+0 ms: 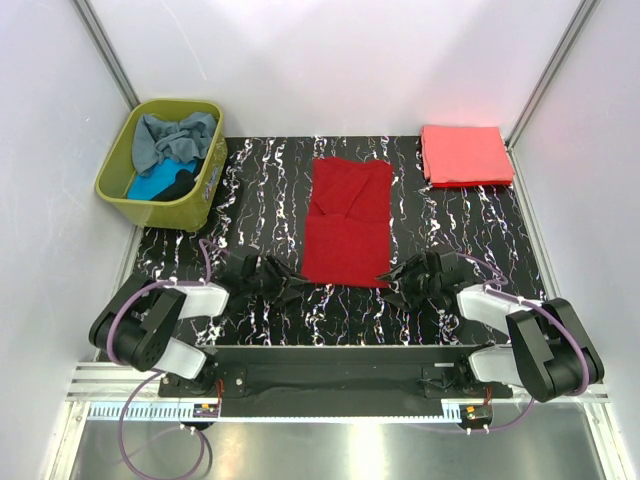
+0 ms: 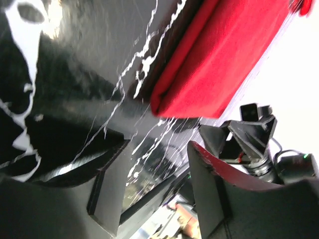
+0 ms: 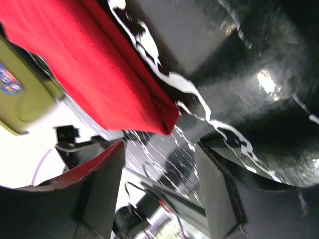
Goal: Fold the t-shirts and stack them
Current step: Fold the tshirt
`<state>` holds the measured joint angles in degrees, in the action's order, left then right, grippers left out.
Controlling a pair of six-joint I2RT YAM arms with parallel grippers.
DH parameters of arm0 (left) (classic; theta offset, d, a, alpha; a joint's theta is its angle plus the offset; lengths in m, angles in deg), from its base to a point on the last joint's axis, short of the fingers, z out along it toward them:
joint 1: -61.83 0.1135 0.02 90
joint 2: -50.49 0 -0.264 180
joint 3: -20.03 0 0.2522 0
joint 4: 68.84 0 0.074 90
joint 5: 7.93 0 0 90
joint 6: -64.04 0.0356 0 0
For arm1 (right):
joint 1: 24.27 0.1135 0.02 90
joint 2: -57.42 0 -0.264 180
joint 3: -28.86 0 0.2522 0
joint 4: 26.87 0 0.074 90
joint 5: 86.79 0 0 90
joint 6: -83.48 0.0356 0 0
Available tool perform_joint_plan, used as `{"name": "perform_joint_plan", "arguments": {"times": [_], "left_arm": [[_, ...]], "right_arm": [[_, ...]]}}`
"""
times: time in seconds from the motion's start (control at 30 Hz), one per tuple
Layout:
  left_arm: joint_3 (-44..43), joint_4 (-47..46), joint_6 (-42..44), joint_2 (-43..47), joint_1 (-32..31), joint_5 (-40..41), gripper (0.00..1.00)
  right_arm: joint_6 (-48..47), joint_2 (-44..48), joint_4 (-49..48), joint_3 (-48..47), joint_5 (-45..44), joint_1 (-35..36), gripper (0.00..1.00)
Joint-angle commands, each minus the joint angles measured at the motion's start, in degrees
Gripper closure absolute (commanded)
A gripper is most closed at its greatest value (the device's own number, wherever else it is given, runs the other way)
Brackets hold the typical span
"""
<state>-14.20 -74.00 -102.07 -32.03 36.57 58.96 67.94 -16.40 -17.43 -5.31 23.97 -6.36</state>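
Both tools are pictured spread wide and empty at the near side of the desk (image 1: 260,200). The left tool (image 1: 292,284) is set just short of the near left corner of the red shirt (image 1: 348,220), and the right tool (image 1: 393,280) just short of its near right corner. The red shirt is laid flat at mid-desk. A coral shirt (image 1: 465,155) is seen folded at the far right. A grey-blue shirt (image 1: 175,138), a turquoise shirt (image 1: 148,186) and a black shirt (image 1: 183,184) are heaped in a basket (image 1: 113,186) at the far left.
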Motion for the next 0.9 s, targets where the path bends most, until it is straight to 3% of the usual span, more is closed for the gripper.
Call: {"name": "perform_joint_plan", "arguments": {"times": [0.0,0.47,0.8,0.87], "left_arm": [[0.78,-4.03,-4.38,-3.08,-0.41,5.71,0.46],[1.31,-0.77,-8.78,-6.69,-0.5,10.01,0.54],[1.49,-4.37,-9.93,-9.15,-0.41,12.13,0.67],[1.05,-5.77,-9.75,-10.38,-0.41,11.69,0.75]], "right_arm": [[5.96,0.09,-4.74,2.03,-7.92,0.63,0.35],[8.69,-3.61,-0.52,1.07,-10.55,1.25,0.45],[7.29,-5.98,1.06,0.19,-11.96,1.16,0.53],[6.59,-6.6,2.03,-0.42,-11.96,1.16,0.56]]}}
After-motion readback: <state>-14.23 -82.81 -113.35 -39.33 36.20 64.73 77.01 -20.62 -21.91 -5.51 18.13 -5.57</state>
